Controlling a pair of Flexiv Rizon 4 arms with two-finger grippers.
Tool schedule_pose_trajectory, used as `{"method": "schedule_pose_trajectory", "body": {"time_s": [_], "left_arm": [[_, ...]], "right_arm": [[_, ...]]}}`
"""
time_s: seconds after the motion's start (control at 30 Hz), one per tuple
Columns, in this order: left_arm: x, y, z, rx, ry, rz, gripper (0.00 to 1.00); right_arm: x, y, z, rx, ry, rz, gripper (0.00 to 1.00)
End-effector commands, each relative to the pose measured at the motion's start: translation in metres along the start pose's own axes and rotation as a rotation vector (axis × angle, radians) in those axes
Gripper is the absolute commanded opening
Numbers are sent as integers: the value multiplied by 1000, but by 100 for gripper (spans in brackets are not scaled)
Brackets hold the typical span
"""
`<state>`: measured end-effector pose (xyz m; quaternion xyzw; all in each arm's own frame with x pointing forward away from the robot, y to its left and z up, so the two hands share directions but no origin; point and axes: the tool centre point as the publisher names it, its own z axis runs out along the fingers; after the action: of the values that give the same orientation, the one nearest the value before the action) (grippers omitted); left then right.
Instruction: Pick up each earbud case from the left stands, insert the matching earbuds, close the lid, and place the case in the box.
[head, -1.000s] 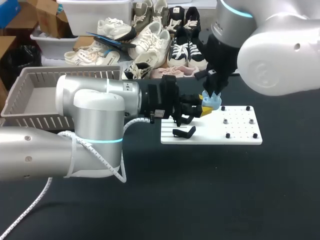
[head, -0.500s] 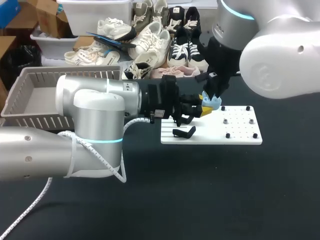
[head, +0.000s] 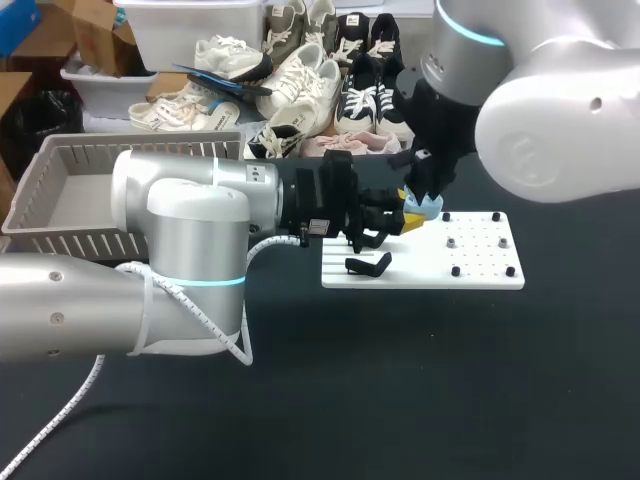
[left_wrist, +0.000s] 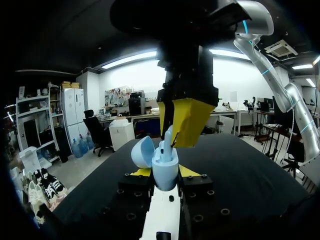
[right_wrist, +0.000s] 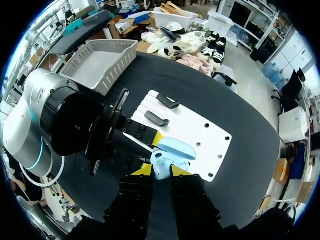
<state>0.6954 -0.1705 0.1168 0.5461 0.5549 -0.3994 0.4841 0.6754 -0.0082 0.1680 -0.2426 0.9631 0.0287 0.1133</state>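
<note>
- The step in hand is fitting an earbud into the open case; closing and boxing are not yet done.
- The left pincer (left_wrist: 165, 173) reaches in from the bench's left side and is closed on the lower half of the pale blue case (left_wrist: 165, 165). One yellow tip is pressed to each flank.
- The case is held clear of the bench (head: 400, 390), above the middle of the white board (head: 470, 262). That board lies toward the far right part of the bench.
- The case's lid (left_wrist: 142, 151) is tipped back and open, so the well faces up.
- The right pincer (left_wrist: 175, 136) hangs straight down over the case. Its tips are drawn nearly together on what looks like a small pale earbud (left_wrist: 168, 137), whose lower end is at or just inside the well.
- A black stand (head: 368, 265) sits on the board's left part, just under the left pincer.
- The grey basket (head: 140, 140) waits at the bench's far left corner, well apart from the case.
- Next move, as I judge it: press the earbud fully home, open the right pincer and lift it clear without pulling the earbud out.
- The left grip has to hold firm against that downward push.
- Then the lid must be folded shut before the case goes to the basket.
</note>
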Motion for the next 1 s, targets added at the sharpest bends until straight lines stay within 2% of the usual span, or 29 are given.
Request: {"method": "schedule_pose_trajectory", "body": {"time_s": [0.03,1.0], "left_arm": [[1,0,0,-3,-4,1,0],[1,0,0,-3,-4,1,0]], "right_arm": [[0,1,1,5,0,1,0],[-6,3,1,8,-8,-4,0]]}}
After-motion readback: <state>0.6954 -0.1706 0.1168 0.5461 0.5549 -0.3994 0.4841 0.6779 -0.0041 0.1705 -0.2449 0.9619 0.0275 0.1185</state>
